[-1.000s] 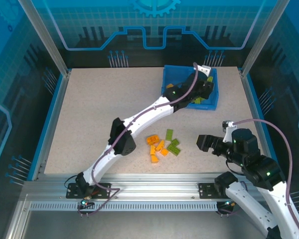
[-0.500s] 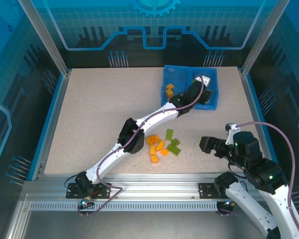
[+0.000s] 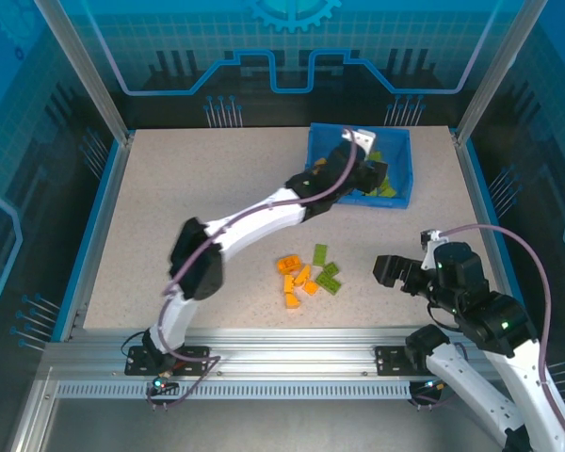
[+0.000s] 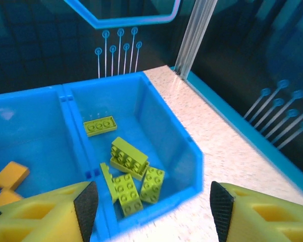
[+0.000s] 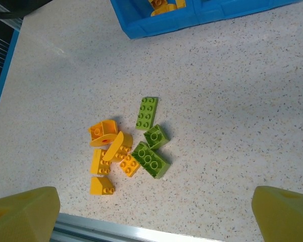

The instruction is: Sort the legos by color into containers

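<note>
The blue tray sits at the table's far right. In the left wrist view its right compartment holds several lime-green legos, and its left compartment holds orange legos. My left gripper hovers over the tray's near edge, open and empty. A loose pile lies mid-table: orange legos beside green legos. From the right wrist, the orange bricks and green bricks lie ahead of my right gripper, open and empty, to the pile's right.
The left arm's long white links stretch diagonally across the table above the pile's left side. A metal rail borders the near edge. Blue walls and aluminium posts enclose the table. The tray's corner lies beyond the pile.
The left gripper has drawn back from over the tray's right compartment toward its near middle, and the arm's elbow swung left. The right arm has barely shifted.
</note>
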You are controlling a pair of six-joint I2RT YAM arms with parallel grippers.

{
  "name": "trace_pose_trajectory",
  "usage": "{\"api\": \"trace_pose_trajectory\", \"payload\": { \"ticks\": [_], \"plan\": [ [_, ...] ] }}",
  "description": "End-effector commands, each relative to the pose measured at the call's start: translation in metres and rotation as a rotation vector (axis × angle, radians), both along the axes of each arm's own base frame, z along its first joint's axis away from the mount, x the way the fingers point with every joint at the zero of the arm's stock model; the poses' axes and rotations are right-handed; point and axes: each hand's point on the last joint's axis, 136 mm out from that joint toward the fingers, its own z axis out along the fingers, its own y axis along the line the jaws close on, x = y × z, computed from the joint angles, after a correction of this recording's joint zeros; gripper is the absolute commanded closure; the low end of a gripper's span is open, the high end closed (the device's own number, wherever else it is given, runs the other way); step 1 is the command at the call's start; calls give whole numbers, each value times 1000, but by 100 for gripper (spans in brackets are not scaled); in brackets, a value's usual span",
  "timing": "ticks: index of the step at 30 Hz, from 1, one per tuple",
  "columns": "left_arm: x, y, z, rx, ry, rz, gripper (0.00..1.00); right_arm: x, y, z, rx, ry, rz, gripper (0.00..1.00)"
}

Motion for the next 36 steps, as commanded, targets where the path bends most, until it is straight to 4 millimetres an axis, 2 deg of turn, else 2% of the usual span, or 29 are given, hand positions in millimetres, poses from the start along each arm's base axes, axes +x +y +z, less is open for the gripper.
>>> {"api": "trace_pose_trajectory", "payload": {
  "ticks": [1,3,8,9,12,14,15,18,21,24,28,31,36],
  "plan": [
    [-51,26,71,-171,-70,-72,36,5,12,-6,-19,24,63,1],
    [-80,48,76,-157,-73,-110,36,10,17,-12,-36,49,91,1],
    [-142,104,55,-19,-63,-179,35,29,44,-23,-11,108,168,4],
    [-153,117,50,16,-60,-191,34,33,54,-24,10,117,193,5],
    [-179,157,29,126,-37,-187,33,42,80,-43,-7,172,253,8],
    [-195,185,17,202,-30,-180,32,46,96,-57,-64,195,295,9],
    [-205,198,11,246,-33,-192,31,50,107,-55,-88,185,323,9],
    [-238,231,-5,367,-52,-279,26,57,137,-72,-185,216,399,9],
    [-273,250,-23,461,-107,-436,18,63,170,-88,-257,236,472,7],
    [-299,263,-41,511,-155,-547,12,69,199,-108,-322,259,527,3],
    [-312,268,-58,521,-221,-611,1,80,219,-136,-437,283,547,0],
    [-315,266,-67,520,-254,-637,1,88,228,-156,-498,306,557,0],
    [-320,265,-86,563,-243,-693,1,101,231,-182,-575,331,533,0]
  ]
}}
